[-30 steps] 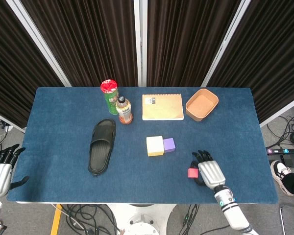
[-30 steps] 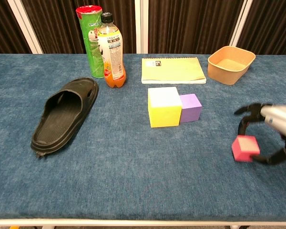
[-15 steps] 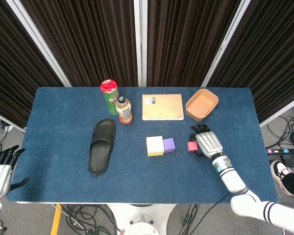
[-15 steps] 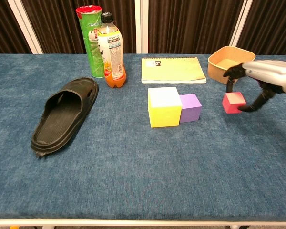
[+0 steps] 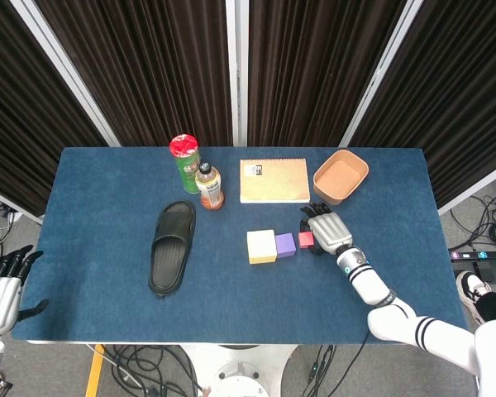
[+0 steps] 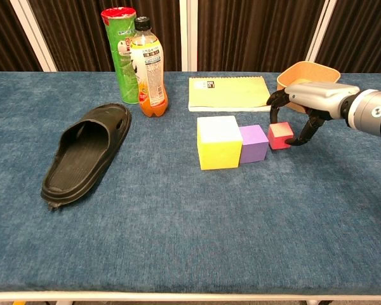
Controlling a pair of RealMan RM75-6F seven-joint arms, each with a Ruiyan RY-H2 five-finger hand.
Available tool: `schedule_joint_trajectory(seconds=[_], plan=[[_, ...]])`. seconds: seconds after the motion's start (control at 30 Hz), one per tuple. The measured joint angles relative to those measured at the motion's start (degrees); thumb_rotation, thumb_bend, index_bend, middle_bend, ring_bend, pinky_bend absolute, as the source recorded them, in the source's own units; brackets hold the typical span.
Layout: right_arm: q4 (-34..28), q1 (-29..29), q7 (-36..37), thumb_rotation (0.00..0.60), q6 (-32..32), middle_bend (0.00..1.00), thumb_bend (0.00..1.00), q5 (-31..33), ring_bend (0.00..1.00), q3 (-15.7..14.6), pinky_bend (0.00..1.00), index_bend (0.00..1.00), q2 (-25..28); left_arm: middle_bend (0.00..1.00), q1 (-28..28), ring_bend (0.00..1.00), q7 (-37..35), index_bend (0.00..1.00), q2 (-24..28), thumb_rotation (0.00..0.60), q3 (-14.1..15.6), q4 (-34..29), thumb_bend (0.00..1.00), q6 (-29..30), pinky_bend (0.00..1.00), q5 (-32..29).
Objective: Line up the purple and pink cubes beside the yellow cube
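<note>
Right robot hand (image 6: pixel 303 109) pinches pink cube (image 6: pixel 280 135), right of centre, just beside purple cube (image 6: pixel 253 143). Left robot hand (image 5: pixel 2 285) spread, lower left, partly cut off.

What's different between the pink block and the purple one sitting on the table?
The pink cube is smaller than the purple cube. The pink cube is pinched by the right hand, while the purple cube lies free of any hand. The purple cube sits tight against the yellow cube; the pink cube sits on the purple cube's far side, not touching the yellow one. Both are plain coloured cubes in one row on the blue table.
</note>
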Motion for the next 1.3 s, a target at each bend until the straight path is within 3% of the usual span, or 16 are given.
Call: schedule_joint_trajectory(seconds=[0.6, 0.9, 1.03, 1.3], plan=[[0.63, 0.49, -1.05, 0.6, 1.12, 0.08, 0.25, 2.49, 0.0, -1.09, 0.0, 0.44, -2.04, 0.22, -0.14, 0.15, -0.62, 0.22, -0.28, 0.6, 0.04, 0.74, 0.0, -0.34, 0.17, -0.02], [-0.23, 0.57, -2.24, 0.6, 1.57, 0.06, 0.24, 3.67, 0.0, -1.51, 0.0, 0.3, -1.77, 0.22, 0.11, 0.15, -0.93, 0.22, -0.39, 0.6, 0.14, 1.02, 0.0, -0.13, 0.17, -0.04], [-1.1, 0.32, -1.64, 0.6, 1.45, 0.06, 0.24, 3.91, 0.0, -1.64, 0.0, 0.24, -0.95, 0.22, 0.21, 0.15, -1.06, 0.22, -0.37, 0.6, 0.13, 1.06, 0.0, 0.13, 0.17, 0.06], [-3.41, -0.46, -1.43, 0.6, 2.9, 0.05, 0.24, 3.56, 0.0, -1.66, 0.0, 0.22, 3.02, 0.22, 0.4, 0.15, -1.06, 0.22, -0.3, 0.6, 0.23, 1.0, 0.0, 0.33, 0.17, 0.18]])
